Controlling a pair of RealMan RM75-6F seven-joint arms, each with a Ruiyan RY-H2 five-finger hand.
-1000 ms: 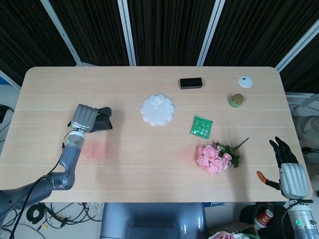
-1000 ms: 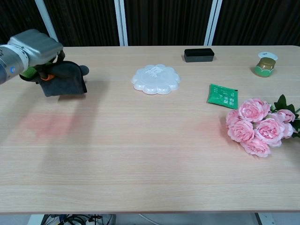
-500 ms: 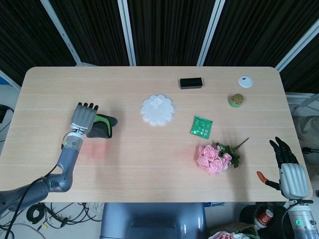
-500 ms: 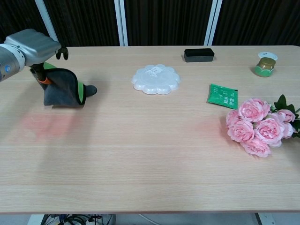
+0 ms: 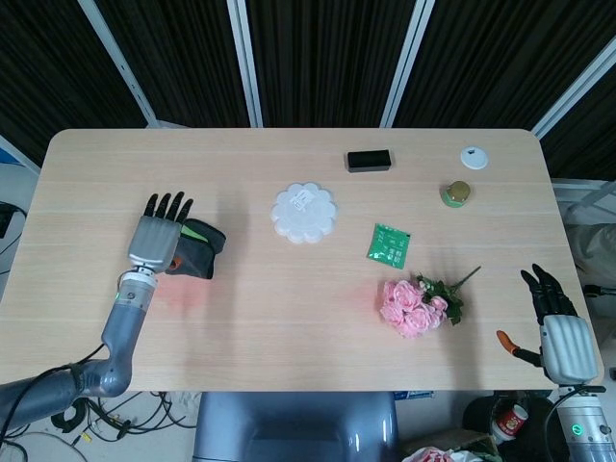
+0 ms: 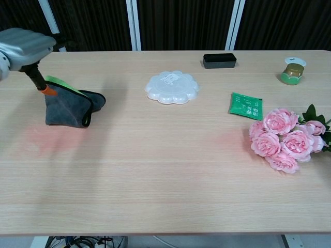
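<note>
Dark cloth (image 6: 70, 107) partly hidden under left hand (image 5: 156, 238)

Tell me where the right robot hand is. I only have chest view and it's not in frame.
Observer: Head view shows the right robot hand at the near right corner of the table, fingers straight, holding nothing.
Operator: And the left? I see only its back and thumb.
Observer: The left robot hand has its fingers straight and apart above the dark cloth; none curls round it.
Operator: Bouquet is cropped on my side.
Observer: The bouquet has a thin stem pointing toward the far right edge.
</note>
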